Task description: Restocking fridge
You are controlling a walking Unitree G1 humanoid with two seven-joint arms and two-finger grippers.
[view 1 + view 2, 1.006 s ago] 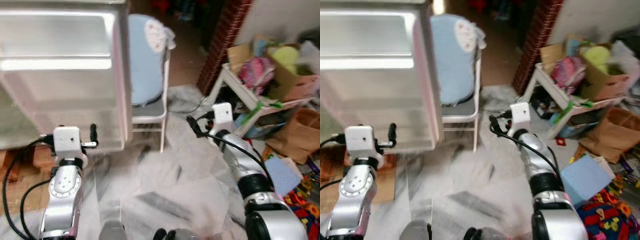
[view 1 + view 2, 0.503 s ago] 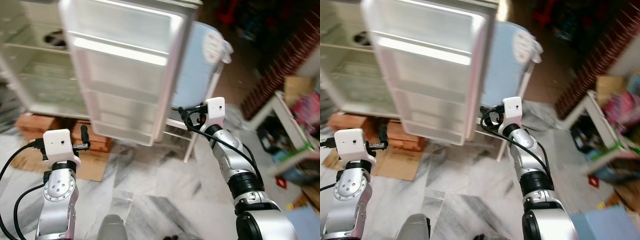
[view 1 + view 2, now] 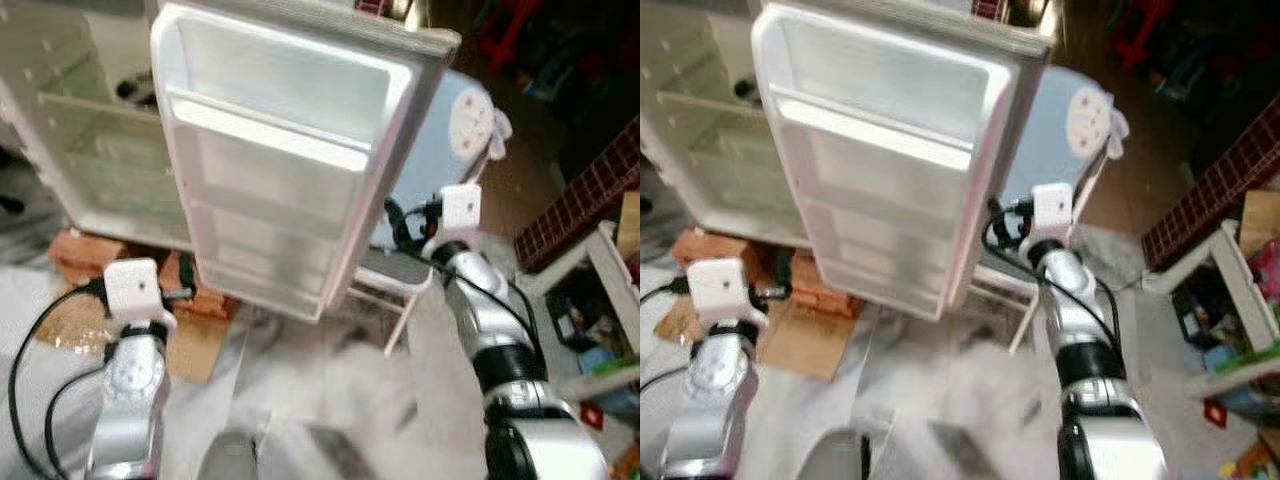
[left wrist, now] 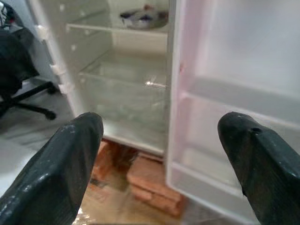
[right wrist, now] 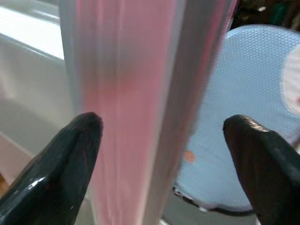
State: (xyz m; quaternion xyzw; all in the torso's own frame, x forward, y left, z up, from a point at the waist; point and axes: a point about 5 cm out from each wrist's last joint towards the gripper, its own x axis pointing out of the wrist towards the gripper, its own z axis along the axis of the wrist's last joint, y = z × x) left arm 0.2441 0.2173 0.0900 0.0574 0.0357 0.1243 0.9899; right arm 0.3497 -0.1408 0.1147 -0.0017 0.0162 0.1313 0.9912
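A white metal-framed chair with a pale blue padded back (image 3: 455, 150) stood just behind the open white fridge door (image 3: 290, 160), on its outer side, and a dark red brick pillar (image 3: 590, 190) rose farther to the right, with a white slatted rack (image 3: 610, 275) near its foot. Under the fridge, reddish bricks (image 4: 154, 180) propped up the cabinet, and a flat piece of brown cardboard (image 3: 195, 345) lay on the grey-veined marble floor (image 3: 330, 400) beside them. A black office chair (image 4: 16, 79) stood off to the fridge's hinge-free side. The white fridge (image 3: 80, 130) stood wide open directly ahead; its glass shelves looked mostly bare, with a round metal dish (image 4: 143, 18) on an upper shelf, and the door's moulded racks held nothing. The left gripper (image 4: 161, 154) hovered low before the cabinet's lower edge, its black fingers (image 4: 61, 164) spread wide apart and holding nothing. The right gripper (image 5: 161, 154) sat right at the door's free edge, its fingers (image 5: 56, 164) released and set on either side of that pinkish-white edge, one toward the door's inner face and one toward the blue chair back.
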